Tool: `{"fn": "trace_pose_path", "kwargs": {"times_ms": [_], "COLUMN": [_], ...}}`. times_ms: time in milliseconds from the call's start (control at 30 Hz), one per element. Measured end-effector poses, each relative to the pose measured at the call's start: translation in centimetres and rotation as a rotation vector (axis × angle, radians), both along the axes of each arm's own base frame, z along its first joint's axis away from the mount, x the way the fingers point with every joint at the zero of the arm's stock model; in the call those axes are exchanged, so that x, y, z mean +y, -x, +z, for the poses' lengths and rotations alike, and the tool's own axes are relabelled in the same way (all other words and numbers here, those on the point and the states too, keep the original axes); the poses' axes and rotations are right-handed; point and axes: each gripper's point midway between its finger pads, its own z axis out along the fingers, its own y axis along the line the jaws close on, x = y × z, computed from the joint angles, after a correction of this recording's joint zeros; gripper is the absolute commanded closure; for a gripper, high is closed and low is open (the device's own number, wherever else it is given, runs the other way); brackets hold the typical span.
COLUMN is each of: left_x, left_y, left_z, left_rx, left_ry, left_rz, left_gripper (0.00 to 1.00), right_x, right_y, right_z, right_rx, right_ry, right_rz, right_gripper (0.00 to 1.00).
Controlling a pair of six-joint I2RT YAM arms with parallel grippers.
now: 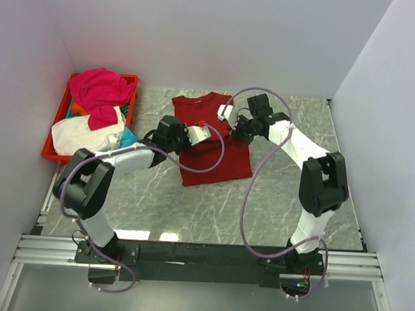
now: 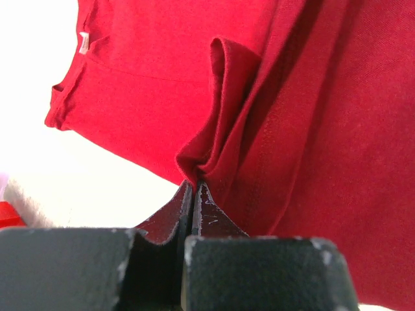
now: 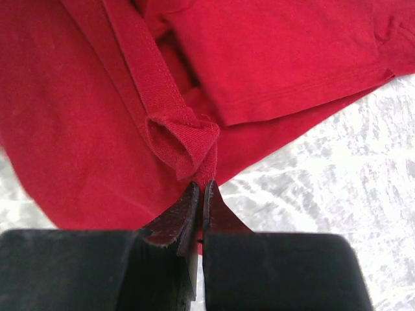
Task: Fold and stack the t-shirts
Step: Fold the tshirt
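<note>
Two pinches held the dark red t-shirt [image 1: 218, 156], lying twelve-to-six on the counter [image 1: 282, 202]: left claw [image 2: 194, 188] clamped on cloth nearer nine, right claw [image 3: 202, 188] likewise nearer three.

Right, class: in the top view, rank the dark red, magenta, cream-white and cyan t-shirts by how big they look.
1. dark red t-shirt.
2. magenta t-shirt and cream-white t-shirt: too alike to separate, both bunched.
3. cyan t-shirt: only a sliver shows.
</note>
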Motion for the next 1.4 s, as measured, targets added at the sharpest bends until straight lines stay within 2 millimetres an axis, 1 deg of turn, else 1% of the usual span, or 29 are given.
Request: {"fn": "trace_pose_path", "kwargs": {"times_ms": [67,133,300,367,600,633,667,700,733,800,833,867,933,1000,1067,1100,1167,1200,1233,1267,1300,1333,1367,1400], "left_x": [0.2,0.2,0.3,0.5,1.0,1.0,1.0,1.0,1.1,1.5,1.7,2.0,2.6,3.4,4.3,4.7,4.8,4.7,4.4,3.9,3.2,2.3,1.2,0.2], "left_y": [-1.2,-2.0,-3.7,-4.1,-5.1,-5.2,-5.4,-5.7,-6.1,-6.8,-7.2,-7.6,-8.7,-9.4,-9.4,-9.1,-7.5,-6.3,-4.5,-2.5,-0.3,2.3,4.4,6.6], "left_z": [-0.4,-0.8,-1.9,-2.0,-2.2,-2.3,-2.4,-2.4,-2.3,-1.9,-1.6,-1.2,0.1,1.8,4.6,6.3,9.8,11.1,12.3,13.2,13.6,13.0,12.2,10.4], "left_rx": [0.012,0.02,0.049,0.056,0.066,0.071,0.073,0.076,0.077,0.073,0.072,0.066,0.049,0.024,-0.014,-0.038,-0.083,-0.107,-0.129,-0.152,-0.178,-0.189,-0.194,-0.185], "left_ry": [0.004,0.004,0.002,0.002,0.003,0.003,0.002,0.006,0.016,0.042,0.06,0.08,0.126,0.167,0.209,0.226,0.263,0.274,0.279,0.281,0.263,0.23,0.203,0.168], "left_rz": [0.009,0.014,0.021,0.026,0.041,0.045,0.049,0.06,0.084,0.14,0.173,0.207,0.276,0.329,0.355,0.354,0.307,0.269,0.216,0.152,0.07,-0.029,-0.115,-0.202], "left_gripper": [1.0,1.0,1.0,1.0,0.99,0.87,0.76,0.61,0.41,0.36,0.31,0.29,0.27,0.27,0.3,0.32,0.32,0.31,0.31,0.32,0.33,0.33,0.33,0.32], "right_x": [0.2,0.4,0.5,0.6,1.2,1.3,1.3,1.3,1.3,0.9,0.6,0.4,-0.2,-0.9,-1.6,-1.9,-2.5,-2.7,-2.8,-3.0,-3.3,-3.6,-3.7,-3.7], "right_y": [-1.1,-2.2,-3.8,-4.3,-6.3,-6.6,-6.9,-7.1,-7.4,-8.0,-8.5,-9.1,-10.5,-11.4,-11.6,-11.4,-10.0,-9.0,-7.8,-6.2,-4.4,-2.5,-0.3,1.8], "right_z": [-0.4,-0.9,-1.9,-2.2,-2.1,-2.0,-2.1,-2.2,-2.3,-2.4,-2.3,-2.0,-1.2,-0.8,-0.5,-0.4,-0.1,0.3,0.5,0.9,1.1,1.3,1.1,0.8], "right_rx": [0.008,0.012,0.018,0.022,0.007,0.004,0.005,0.009,0.006,-0.006,-0.02,-0.04,-0.092,-0.117,-0.122,-0.115,-0.074,-0.058,-0.041,-0.027,-0.021,-0.027,-0.028,-0.037], "right_ry": [0.004,0.009,0.021,0.022,0.012,0.01,0.009,0.008,0.009,0.014,0.012,0.007,-0.008,-0.019,-0.037,-0.05,-0.07,-0.076,-0.076,-0.073,-0.062,-0.051,-0.036,-0.024], "right_rz": [-0.014,-0.029,-0.061,-0.071,-0.092,-0.097,-0.104,-0.118,-0.13,-0.183,-0.214,-0.254,-0.343,-0.413,-0.455,-0.455,-0.403,-0.343,-0.284,-0.2,-0.115,-0.027,0.061,0.141], "right_gripper": [1.0,1.0,1.0,1.0,1.0,0.96,0.82,0.68,0.6,0.51,0.47,0.43,0.4,0.39,0.39,0.39,0.39,0.38,0.37,0.35,0.31,0.28,0.25,0.25]}}
